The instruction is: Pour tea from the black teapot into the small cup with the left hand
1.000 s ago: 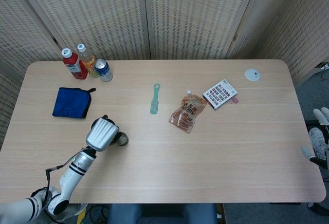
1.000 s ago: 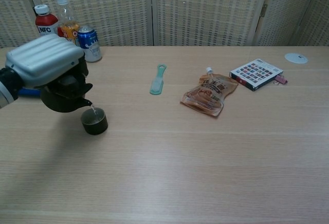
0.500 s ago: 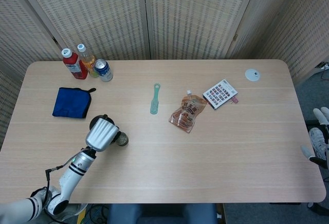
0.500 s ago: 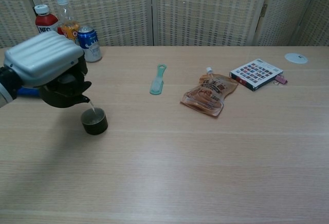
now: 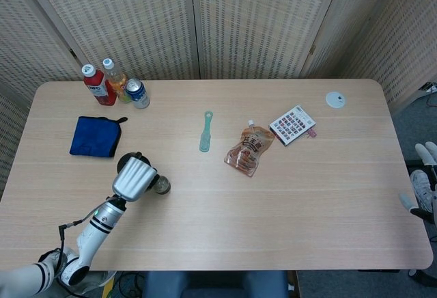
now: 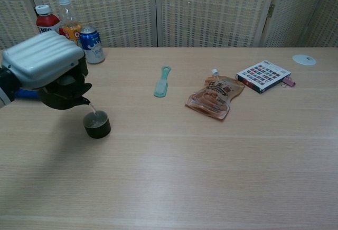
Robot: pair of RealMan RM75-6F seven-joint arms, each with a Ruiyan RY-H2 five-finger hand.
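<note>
Your left hand (image 6: 43, 60) grips the black teapot (image 6: 62, 93) over the surface's (image 5: 307, 195) left part, about midway front to back, fingers hidden under the casing, spout tipped over the small cup (image 6: 97, 124) with a thin stream falling in. The cup stands just right of the pot. A blue pouch (image 5: 95, 137) lies behind toward the left edge; bottles and a can (image 5: 137, 93) crowd the far left corner. The front strip rightward lies open. Your right hand is off the table at the right.
</note>
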